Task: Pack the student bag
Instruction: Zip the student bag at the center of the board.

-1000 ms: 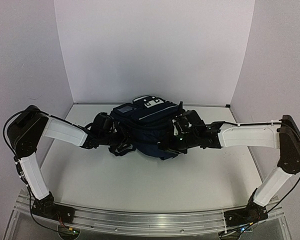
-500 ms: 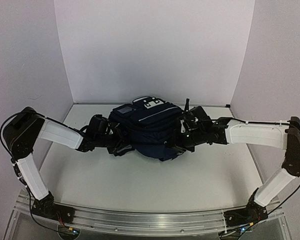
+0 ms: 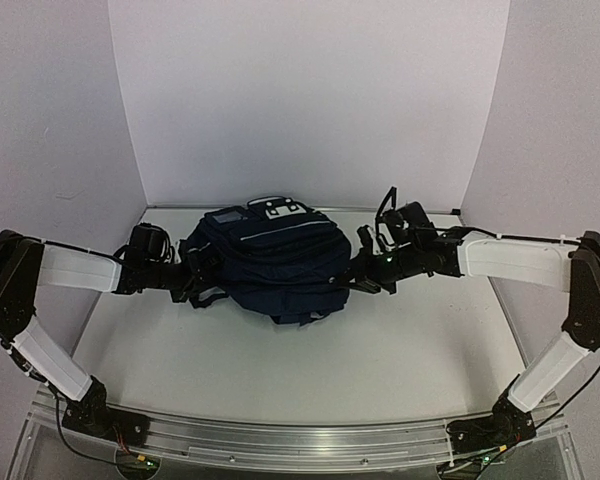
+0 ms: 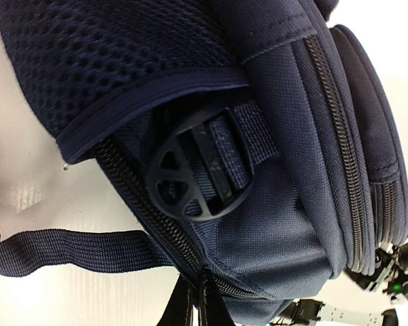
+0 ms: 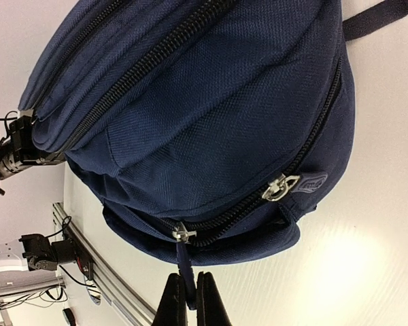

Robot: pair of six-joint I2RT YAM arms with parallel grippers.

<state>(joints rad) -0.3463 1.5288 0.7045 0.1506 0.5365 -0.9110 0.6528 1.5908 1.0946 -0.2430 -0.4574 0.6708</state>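
1. So, the student bag (image 3: pixel 270 262) is lying on its side toward the far middle of the table (image 3: pixel 400 350), and its zips look about shut.
2. The right gripper (image 5: pixel 188 299) is pinched tight on the little zipper pull (image 5: pixel 184 257) at the bag's right end, presumably so it can run that zip fully shut.
3. The left gripper (image 4: pixel 194 309) is clamped down at the zip seam on the bag's left end, but exactly what it's got is hard to tell. My guess is it's anchoring the bag so it won't slide.
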